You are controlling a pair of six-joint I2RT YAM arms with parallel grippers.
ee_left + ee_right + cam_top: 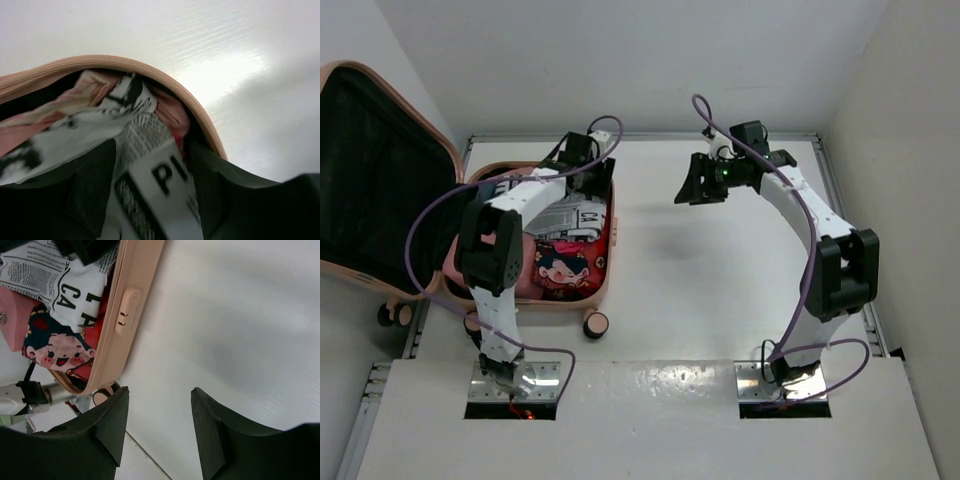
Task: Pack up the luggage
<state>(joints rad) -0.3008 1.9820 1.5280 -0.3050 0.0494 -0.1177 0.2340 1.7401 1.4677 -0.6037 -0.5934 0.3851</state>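
The peach-pink luggage (611,262) lies open at the left, its black-lined lid (375,170) folded back. Its base holds a newsprint-patterned cloth (570,215) and a red cloth with a cartoon face (560,268). My left gripper (588,150) is low over the far end of the base. In the left wrist view its fingers (95,185) stand apart over the newsprint cloth (150,170), just inside the rim (150,72). My right gripper (698,190) hangs open above bare table to the right of the luggage, nothing between its fingers (112,425).
Small wheels (595,325) stick out at the luggage's near end. A combination lock (127,310) sits on its right wall. A raised white ledge (650,400) carries both arm bases. Walls close the table at the back and right.
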